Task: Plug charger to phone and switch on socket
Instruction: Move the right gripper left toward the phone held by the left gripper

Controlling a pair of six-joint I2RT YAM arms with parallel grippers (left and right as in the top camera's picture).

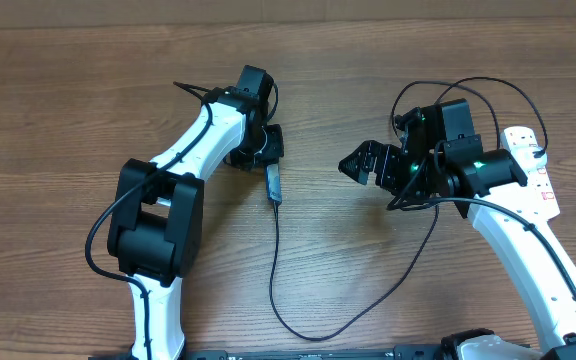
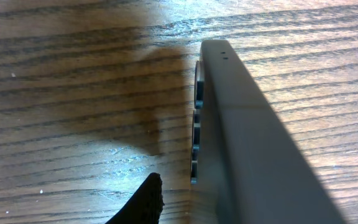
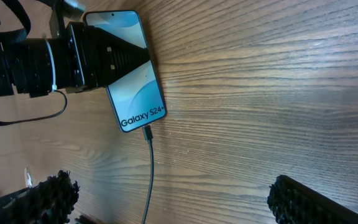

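Observation:
The phone (image 1: 274,186) stands on its long edge on the wood table; its blue "Galaxy S24+" screen faces the right wrist view (image 3: 138,93). My left gripper (image 1: 267,158) is slightly open around its upper half, and the left wrist view shows its grey edge (image 2: 247,143) next to one finger (image 2: 145,202). The charger (image 1: 274,270), a thin black cable, is plugged into the phone's lower end (image 3: 148,134) and loops along the table's front toward the right. My right gripper (image 1: 360,165) is open and empty (image 3: 173,199), right of the phone. The socket (image 1: 540,180) lies at the far right.
The right arm's body (image 1: 468,165) and its black wire loops (image 1: 468,85) sit between the right gripper and the socket. The charger's loop (image 1: 313,335) lies near the table's front edge.

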